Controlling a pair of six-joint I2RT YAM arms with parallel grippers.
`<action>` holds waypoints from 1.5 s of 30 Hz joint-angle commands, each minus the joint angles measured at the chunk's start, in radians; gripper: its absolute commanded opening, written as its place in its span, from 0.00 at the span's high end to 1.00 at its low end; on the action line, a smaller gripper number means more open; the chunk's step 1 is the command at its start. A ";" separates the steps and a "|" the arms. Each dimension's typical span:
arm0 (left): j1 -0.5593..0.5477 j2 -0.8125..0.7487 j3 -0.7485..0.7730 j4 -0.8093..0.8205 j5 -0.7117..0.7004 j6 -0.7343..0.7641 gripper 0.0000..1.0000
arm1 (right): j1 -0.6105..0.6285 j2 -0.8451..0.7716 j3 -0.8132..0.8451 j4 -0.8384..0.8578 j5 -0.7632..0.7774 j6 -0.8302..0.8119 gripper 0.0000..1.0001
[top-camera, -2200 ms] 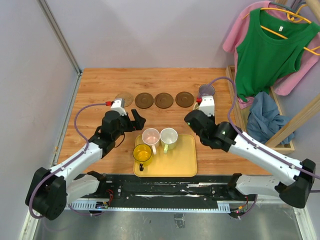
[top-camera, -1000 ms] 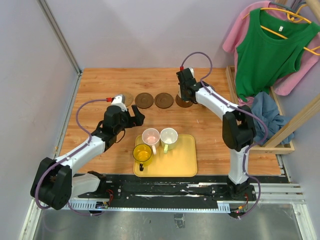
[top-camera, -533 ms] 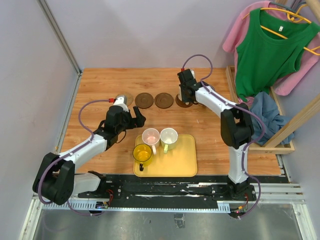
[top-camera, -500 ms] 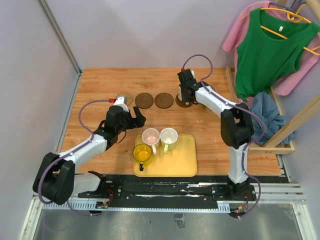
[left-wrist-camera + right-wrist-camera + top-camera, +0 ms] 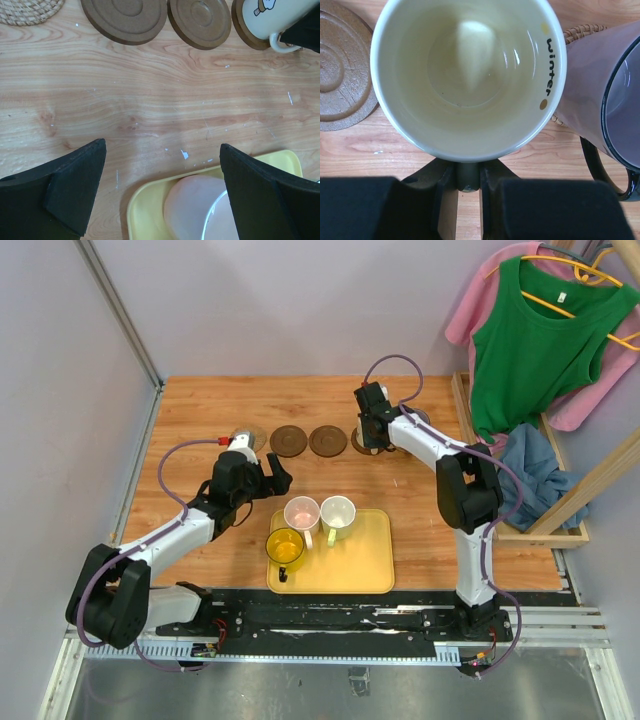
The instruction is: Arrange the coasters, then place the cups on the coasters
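Note:
My right gripper (image 5: 468,186) is shut on the handle of the cream cup (image 5: 465,75), which stands on the rightmost dark coaster (image 5: 243,31) at the back of the table. Right of it, the grey-purple cup (image 5: 607,95) sits on a tan woven coaster (image 5: 581,32). Two more dark coasters (image 5: 289,440) (image 5: 327,440) and a second tan coaster (image 5: 246,436) lie empty in the same row. My left gripper (image 5: 272,474) hangs open above the table, just behind the pink cup (image 5: 301,512). The green-white cup (image 5: 338,512) and the yellow cup (image 5: 286,546) also stand on the tray.
The yellow tray (image 5: 365,565) lies near the front edge between the arm bases. A wooden rack (image 5: 560,510) with hanging clothes and a blue cloth stands off the table's right side. Grey walls close the left and back.
My right arm has moved across and come well down with the cream cup at the rightmost dark coaster. The left arm has barely moved and stays open.

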 commanded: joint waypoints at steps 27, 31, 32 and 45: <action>0.005 -0.058 -0.004 0.019 0.016 -0.018 0.00 | 0.032 -0.110 -0.077 -0.005 0.007 0.067 0.46; 0.005 -0.071 -0.011 0.014 0.011 -0.018 0.00 | 0.044 -0.164 -0.119 0.013 -0.005 0.074 0.46; 0.005 -0.073 -0.012 0.013 0.011 -0.019 0.00 | 0.046 -0.169 -0.124 0.014 -0.010 0.074 0.46; 0.005 -0.090 -0.021 0.006 0.001 -0.021 0.00 | 0.050 -0.122 -0.082 0.015 -0.027 0.056 0.47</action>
